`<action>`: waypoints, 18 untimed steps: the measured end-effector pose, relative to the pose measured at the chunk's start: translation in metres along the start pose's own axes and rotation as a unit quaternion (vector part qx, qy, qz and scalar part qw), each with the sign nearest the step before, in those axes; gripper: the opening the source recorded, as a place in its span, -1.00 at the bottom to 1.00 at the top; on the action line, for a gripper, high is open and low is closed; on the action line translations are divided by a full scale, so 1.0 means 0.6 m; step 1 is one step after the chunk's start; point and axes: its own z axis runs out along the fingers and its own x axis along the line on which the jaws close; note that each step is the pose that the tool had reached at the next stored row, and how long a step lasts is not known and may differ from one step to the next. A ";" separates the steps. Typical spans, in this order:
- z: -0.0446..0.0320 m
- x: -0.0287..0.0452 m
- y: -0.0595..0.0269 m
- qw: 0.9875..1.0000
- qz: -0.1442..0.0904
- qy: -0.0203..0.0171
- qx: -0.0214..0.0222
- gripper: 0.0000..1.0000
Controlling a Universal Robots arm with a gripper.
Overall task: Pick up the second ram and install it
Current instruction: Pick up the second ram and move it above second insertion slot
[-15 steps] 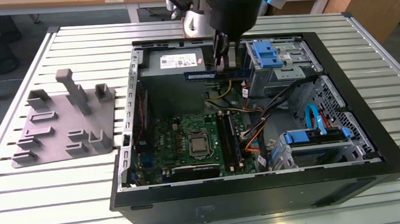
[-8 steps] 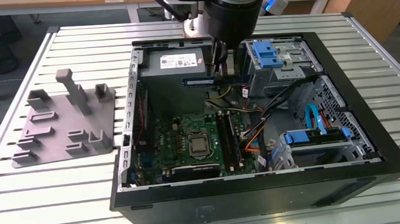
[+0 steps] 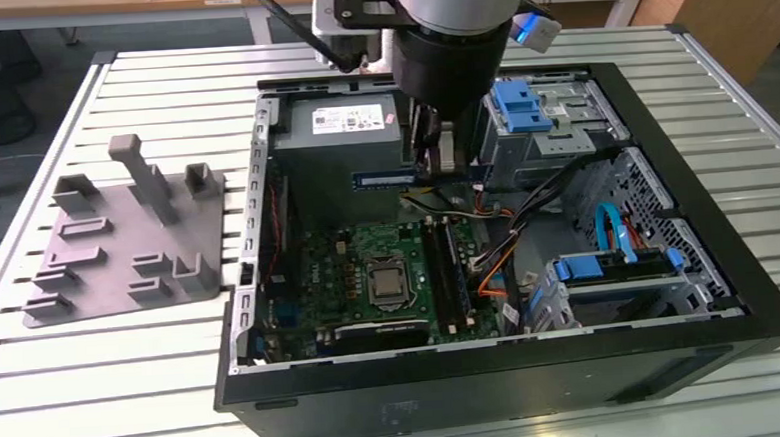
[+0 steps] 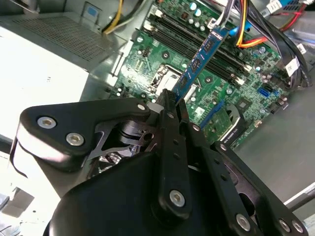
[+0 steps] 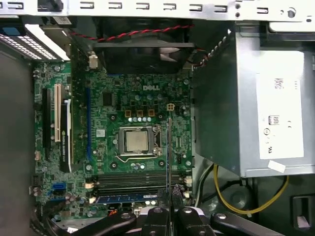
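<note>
Exterior view: the gripper (image 3: 437, 161) hangs inside the open computer case (image 3: 506, 378), close to the power supply (image 3: 345, 121). It holds the second ram (image 3: 388, 180) level above the motherboard (image 3: 345, 266).

Second wrist view: the fingers (image 4: 166, 112) are clenched on the middle part of the second ram (image 4: 201, 58). Its chip face shows here, and it is raised off the board, not seated.

First wrist view: the second ram (image 5: 170, 147) appears edge-on as a thin line beside the CPU socket (image 5: 137, 141). Another blue stick (image 5: 125, 199) sits in a memory slot near the gripper (image 5: 171, 199).
</note>
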 end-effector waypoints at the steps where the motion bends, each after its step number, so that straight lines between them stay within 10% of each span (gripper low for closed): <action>1: 0.001 0.003 0.001 1.000 0.000 0.000 0.000 -0.72; 18: 0.030 0.022 0.003 1.000 0.000 0.000 0.000 -0.72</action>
